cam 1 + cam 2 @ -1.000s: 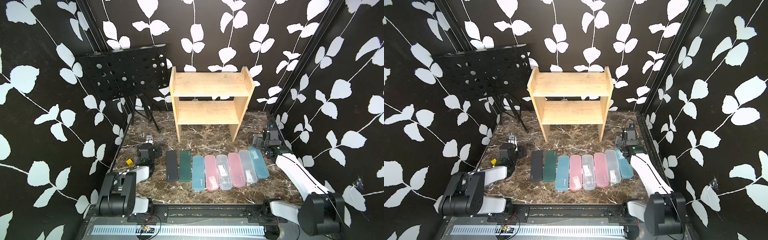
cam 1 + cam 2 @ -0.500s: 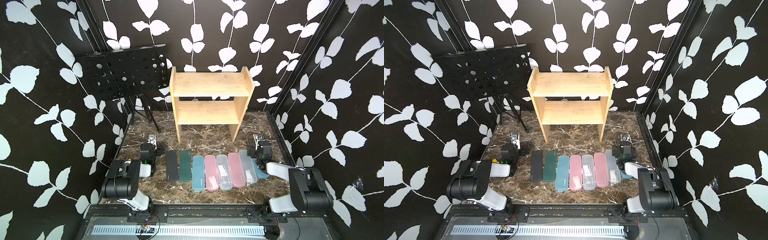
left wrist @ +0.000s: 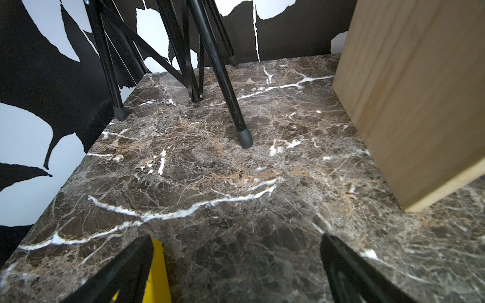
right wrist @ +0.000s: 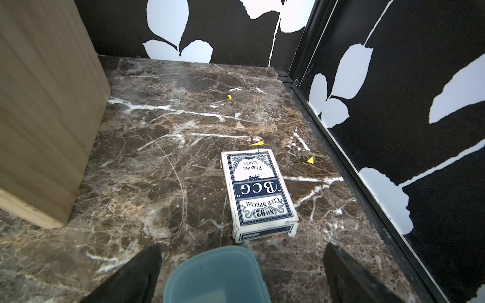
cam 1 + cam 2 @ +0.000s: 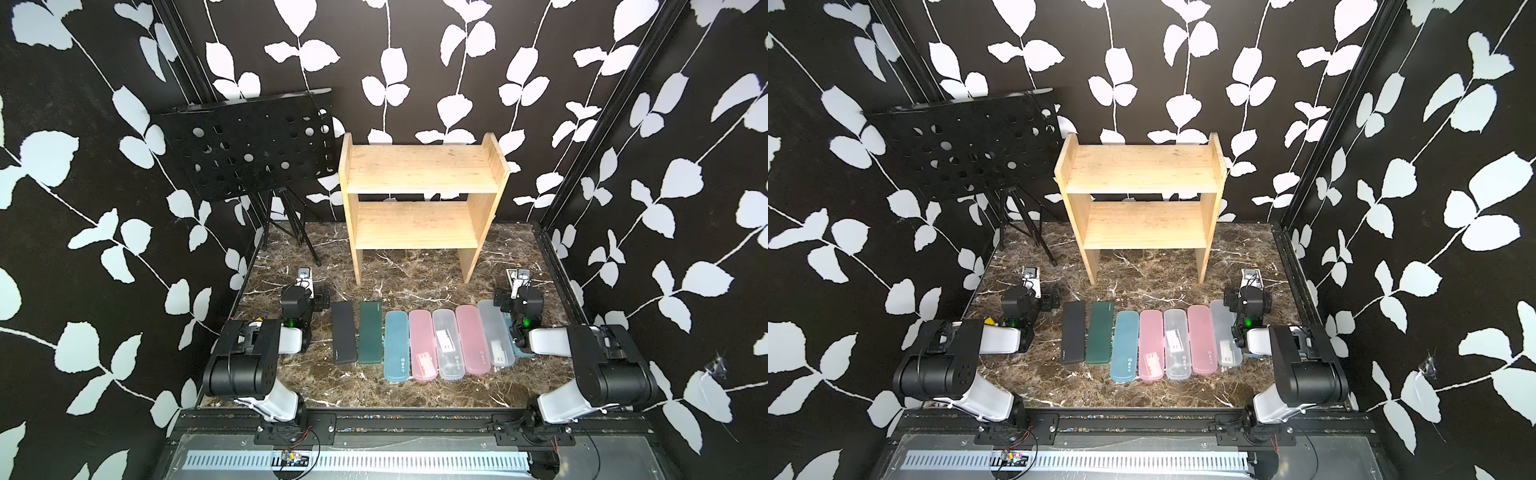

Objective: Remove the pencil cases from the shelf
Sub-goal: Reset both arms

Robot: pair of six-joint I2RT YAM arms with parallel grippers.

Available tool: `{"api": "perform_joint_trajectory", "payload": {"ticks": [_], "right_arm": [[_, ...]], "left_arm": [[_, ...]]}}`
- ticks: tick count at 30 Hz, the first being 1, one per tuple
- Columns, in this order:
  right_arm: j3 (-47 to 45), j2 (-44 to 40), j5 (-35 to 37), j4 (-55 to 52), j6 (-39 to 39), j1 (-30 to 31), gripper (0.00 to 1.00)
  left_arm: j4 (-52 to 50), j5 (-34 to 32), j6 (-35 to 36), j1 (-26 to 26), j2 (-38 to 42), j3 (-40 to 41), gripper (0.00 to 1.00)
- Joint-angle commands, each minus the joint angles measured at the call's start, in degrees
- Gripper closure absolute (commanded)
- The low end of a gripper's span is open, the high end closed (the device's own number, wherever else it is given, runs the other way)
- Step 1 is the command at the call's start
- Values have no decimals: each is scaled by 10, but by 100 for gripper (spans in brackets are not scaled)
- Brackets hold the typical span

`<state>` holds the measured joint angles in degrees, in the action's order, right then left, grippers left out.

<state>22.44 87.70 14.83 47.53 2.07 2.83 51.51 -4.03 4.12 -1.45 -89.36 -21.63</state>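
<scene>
Left fingers (image 3: 131, 265) wide facing stand legs (image 3: 225, 86); right fingers (image 4: 139, 275) wide, card box (image 4: 257, 191) ahead

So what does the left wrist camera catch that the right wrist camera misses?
Only the left wrist view shows the black music stand legs and a yellow piece beside the left claw. Only the right wrist view shows a playing card box and the end of a light blue pencil case, seen between the fingers of the right claw. Both show the marble table, a side panel of the wooden shelf, leafy walls and an open claw.
</scene>
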Motion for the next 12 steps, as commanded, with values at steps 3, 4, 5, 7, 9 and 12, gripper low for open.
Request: {"api": "perform_joint_trajectory", "payload": {"ticks": [3, 4, 5, 7, 9, 12], "right_arm": [[-7, -4, 11, 29, 1, -2, 1], [-7, -6, 11, 26, 2, -1, 1], [-7, -5, 12, 27, 2, -2, 1], [-7, -5, 11, 27, 2, -2, 1], [-7, -4, 11, 27, 1, -1, 1], [-7, -4, 11, 27, 2, -2, 1]], "left_arm": [[-2, 3, 6, -1, 7, -10, 1], [-1, 3, 6, -1, 7, -9, 1], [-1, 2, 6, -1, 7, -9, 1], [-4, 6, 9, -1, 6, -11, 1], [-10, 3, 12, -4, 5, -16, 1], [-10, 0, 14, -7, 6, -15, 1]]}}
